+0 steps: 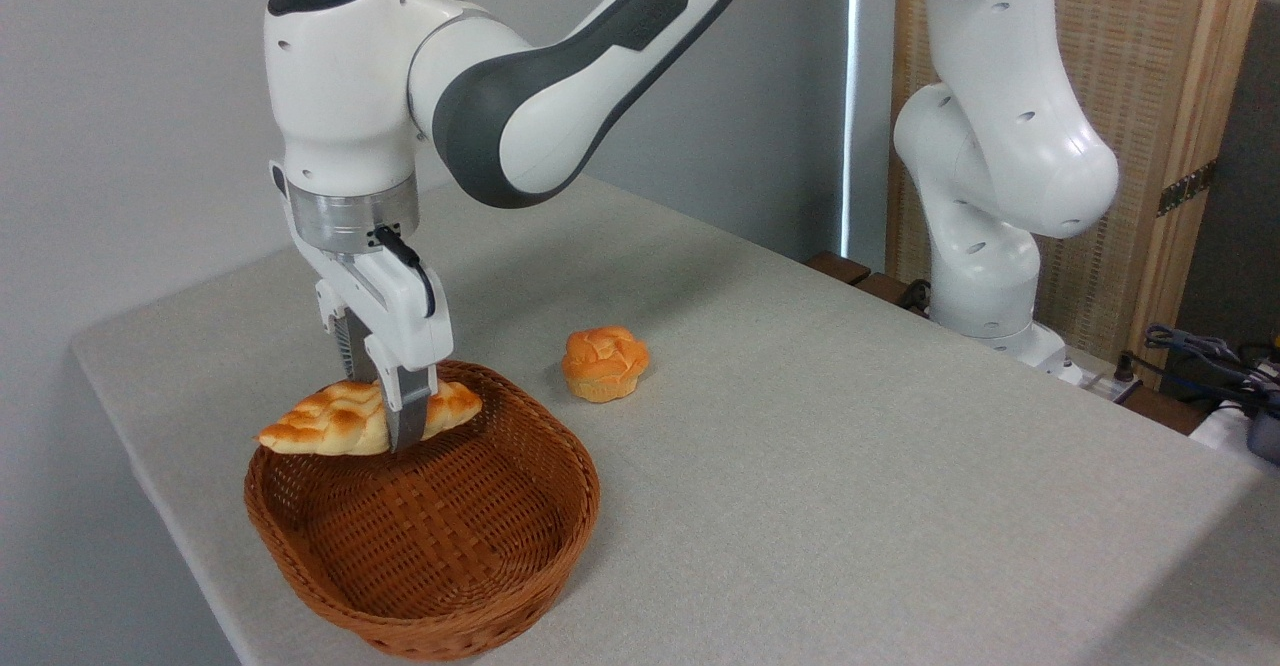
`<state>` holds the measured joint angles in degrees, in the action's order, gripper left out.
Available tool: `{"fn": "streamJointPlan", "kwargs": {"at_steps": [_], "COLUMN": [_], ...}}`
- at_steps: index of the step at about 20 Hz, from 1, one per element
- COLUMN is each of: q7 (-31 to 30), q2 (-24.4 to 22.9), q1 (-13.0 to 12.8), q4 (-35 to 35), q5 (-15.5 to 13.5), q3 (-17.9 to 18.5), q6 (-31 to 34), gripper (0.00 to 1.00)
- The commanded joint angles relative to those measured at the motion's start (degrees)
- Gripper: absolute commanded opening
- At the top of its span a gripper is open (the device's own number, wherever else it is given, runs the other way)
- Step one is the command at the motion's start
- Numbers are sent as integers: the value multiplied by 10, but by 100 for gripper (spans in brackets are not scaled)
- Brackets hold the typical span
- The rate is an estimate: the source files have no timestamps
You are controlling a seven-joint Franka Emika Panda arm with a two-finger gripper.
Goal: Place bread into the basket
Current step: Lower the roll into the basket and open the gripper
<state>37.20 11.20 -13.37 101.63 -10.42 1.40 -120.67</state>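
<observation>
Bread (335, 421) clamped mid-length in gripper (400, 436), held over basket (520, 586) back rim

White two-finger pincer (396, 424) clamped across the middle of the long golden-yellow braided bread loaf (335, 419), held level above the 10 o'clock rim of the oval brown woven wicker basket (440, 586). Small round orange muffin-shaped bun (604, 363) on the grey tabletop (850, 466), at the basket's 1 o'clock, apart.
</observation>
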Motion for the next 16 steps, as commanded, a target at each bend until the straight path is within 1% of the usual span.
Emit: {"fn": "streamJointPlan", "kwargs": {"at_steps": [1, 3, 5, 10, 16], "q7": [6, 6, 5, 1, 2], "q2": [-3, -3, -4, -7, -7], "q1": [-3, -3, -2, 1, 2], "q4": [2, 2, 2, 2, 1], "q5": [5, 6, 6, 5, 5], "q3": [4, 4, 4, 4, 4], "q6": [11, 12, 12, 13, 14], "gripper": [80, 82, 86, 99, 100]}}
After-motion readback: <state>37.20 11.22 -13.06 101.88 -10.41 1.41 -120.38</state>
